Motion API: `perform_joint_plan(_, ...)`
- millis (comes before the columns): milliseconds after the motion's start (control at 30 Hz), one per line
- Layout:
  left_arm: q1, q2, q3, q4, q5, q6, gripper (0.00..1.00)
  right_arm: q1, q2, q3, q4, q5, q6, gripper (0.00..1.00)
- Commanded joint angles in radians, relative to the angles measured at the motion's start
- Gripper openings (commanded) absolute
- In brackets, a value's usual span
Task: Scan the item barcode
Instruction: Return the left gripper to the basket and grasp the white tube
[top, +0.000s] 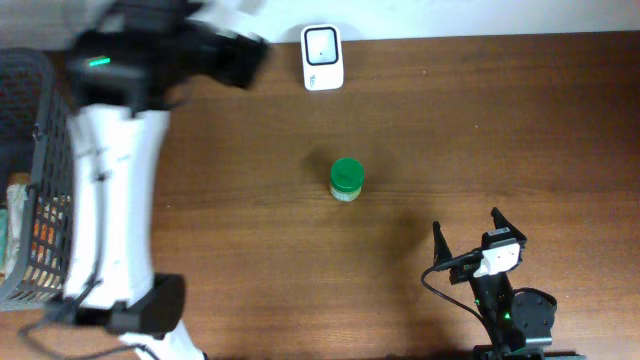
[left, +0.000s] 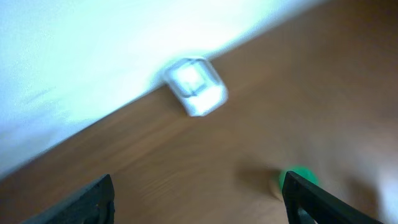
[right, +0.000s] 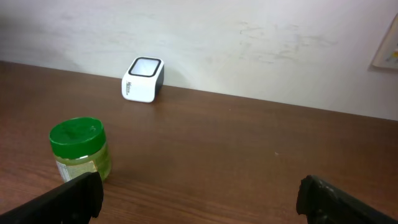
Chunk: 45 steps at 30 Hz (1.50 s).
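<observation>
Closest to the overhead lens, the left arm (top: 110, 180) rises high over the table's left side, its white link large in view and its black head blurred near the far edge. On that arm's wrist view, the left gripper (left: 199, 202) shows only two dark fingertips (left: 93, 202) at the bottom corners, spread wide with nothing held between them. It hangs above the table (top: 450, 130) and touches nothing.

At the near right edge of the table the right gripper (top: 467, 225) points toward the far wall. Its two fingers are also wide apart and empty, one at each lower corner of its own wrist view.

A jar (top: 346, 180) with a green lid and pale contents stands upright near the middle of the table, free of both grippers. It sits well apart from the left gripper and ahead and to the left of the right one.

A small white scanner (top: 322, 57) with a dark-rimmed face sits at the far edge against the wall, beyond the jar.

A dark wire basket (top: 30, 180) stands at the left edge beside the left arm; its contents are too unclear to name.
</observation>
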Motion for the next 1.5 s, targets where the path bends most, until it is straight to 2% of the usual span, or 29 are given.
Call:
perform_joint_plan(0,0.219,-0.085,0.019,-0.021,-0.2,-0.384,0.91,0.002,-0.008,-0.008,-0.003,0.002,0.007,0.98)
perform_joint_plan(33,0.314,-0.089,0.019,-0.035,-0.23,-0.481,0.92,0.002,-0.008,-0.008,-0.003,0.002,0.007,0.98)
perform_joint_plan(167,0.533,-0.084,0.013,-0.108,-0.23,-0.564,0.89,0.002,-0.008,-0.008,-0.003,0.002,0.007,0.98)
perform_joint_plan(333,0.66,-0.084,-0.018,-0.116,-0.304,-0.589,0.9,0.002,-0.008,-0.008,-0.003,0.002,0.007,0.98)
perform_joint_plan(400,0.698,-0.083,-0.047,-0.114,-0.305,-0.591,0.96,0.002,-0.008,-0.008,-0.003,0.002,0.007,0.98)
perform_joint_plan(433,0.713,-0.082,-0.068,-0.112,-0.328,-0.61,0.99,0.002,-0.008,-0.008,-0.003,0.002,0.007,0.98)
perform_joint_plan(533,0.746,-0.082,-0.2,-0.096,-0.476,-0.638,0.99,0.002,-0.008,-0.008,-0.003,0.002,0.007,0.98)
perform_joint_plan(633,0.769,-0.079,-0.348,-0.013,-0.483,-0.581,0.99,0.002,-0.008,-0.008,-0.003,0.002,0.007,0.98)
perform_joint_plan(733,0.787,-0.074,-0.487,0.105,-0.483,-0.454,1.0,0.002,-0.008,-0.008,-0.003,0.002,0.007,0.98)
perform_joint_plan(933,0.811,-0.072,-0.665,0.275,-0.483,-0.323,0.99,0.002,-0.008,-0.008,-0.003,0.002,0.007,0.98)
perform_joint_plan(1133,0.843,-0.072,-0.8,0.396,-0.483,-0.299,0.95,0.002,-0.008,-0.008,-0.003,0.002,0.007,0.98)
perform_joint_plan(1233,0.845,-0.072,-0.864,0.44,-0.483,-0.231,0.89,0.002,-0.008,-0.008,-0.003,0.002,0.007,0.98)
perform_joint_plan(1467,0.846,-0.071,-0.967,0.537,-0.483,-0.182,0.94,0.002,-0.008,-0.008,-0.003,0.002,0.007,0.98)
